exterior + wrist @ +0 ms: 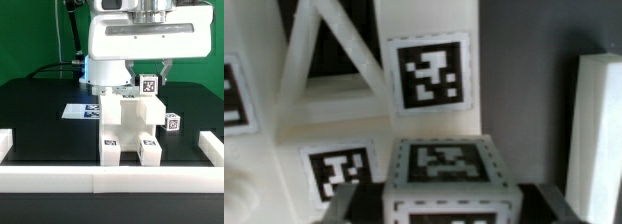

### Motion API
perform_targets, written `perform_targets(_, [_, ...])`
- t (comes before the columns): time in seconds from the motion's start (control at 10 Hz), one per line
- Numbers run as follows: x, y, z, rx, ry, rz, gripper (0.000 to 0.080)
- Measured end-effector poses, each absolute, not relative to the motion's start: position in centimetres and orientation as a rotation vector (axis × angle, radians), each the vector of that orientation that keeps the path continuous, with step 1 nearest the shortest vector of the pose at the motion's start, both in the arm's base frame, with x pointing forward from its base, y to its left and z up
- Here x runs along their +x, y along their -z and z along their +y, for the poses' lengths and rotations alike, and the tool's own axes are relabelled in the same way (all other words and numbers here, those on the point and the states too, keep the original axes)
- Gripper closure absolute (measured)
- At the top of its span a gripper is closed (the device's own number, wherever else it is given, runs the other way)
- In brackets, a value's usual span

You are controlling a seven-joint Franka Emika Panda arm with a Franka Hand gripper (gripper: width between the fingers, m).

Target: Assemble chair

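The partly built chair (130, 125) lies mid-table, a white blocky body with four chunky legs pointing at the exterior camera, with tags low down. My gripper (151, 74) hangs just above its upper right side in the exterior view, shut on a small white tagged chair block (149, 86). In the wrist view that block (446, 162) sits between my dark fingers (374, 200), which press on its two sides. Below and beyond it lie the chair's white uprights, each with a tag (432, 72). Whether the block touches the chair cannot be told.
Another small tagged white piece (173, 122) lies just to the exterior view's right of the chair. The marker board (84, 110) lies flat behind on the left. A white border wall (110, 180) runs along the front and both sides of the black table.
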State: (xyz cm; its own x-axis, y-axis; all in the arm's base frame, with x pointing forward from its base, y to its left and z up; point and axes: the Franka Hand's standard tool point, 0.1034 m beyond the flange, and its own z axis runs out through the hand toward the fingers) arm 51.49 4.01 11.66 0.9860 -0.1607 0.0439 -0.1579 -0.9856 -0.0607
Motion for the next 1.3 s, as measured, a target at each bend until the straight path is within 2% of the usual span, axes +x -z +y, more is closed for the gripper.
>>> perform_targets(1.3, [51.44, -11.59, 4.36, -2.674, 0.023, 1.486, 0.0512])
